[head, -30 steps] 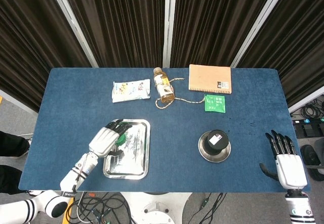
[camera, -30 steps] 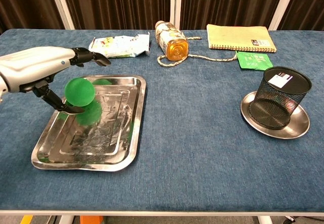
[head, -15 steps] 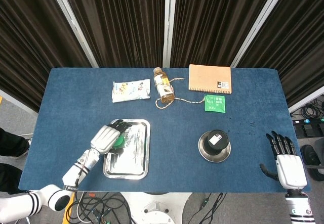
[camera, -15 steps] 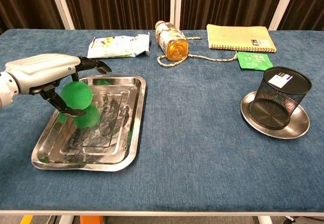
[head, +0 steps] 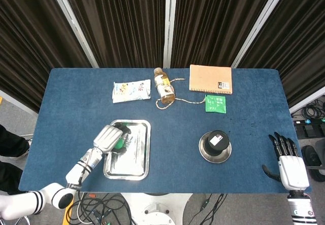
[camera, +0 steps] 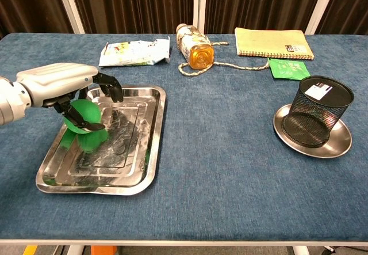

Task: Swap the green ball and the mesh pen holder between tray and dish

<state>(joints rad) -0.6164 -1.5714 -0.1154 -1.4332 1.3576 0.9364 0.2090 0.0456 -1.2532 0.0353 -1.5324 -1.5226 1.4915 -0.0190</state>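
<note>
Left hand (camera: 69,88) is curled around the green ball (camera: 83,115), low over the left half of the tray (camera: 146,151); ball looks held between thumb and fingers, can't tell if it's touching the tray floor. Right hand (head: 290,164) is empty, fingers spread, over the right edge of the table, well apart from everything. Mesh pen holder (camera: 319,118) stands upside down in the dish (camera: 339,145), right side. Risks, my read: the ball is smooth and round, so a shallow grip could squirt it out and it'd roll on the slick tray. Dish is occupied, so the ball has nowhere to land there yet.
</note>
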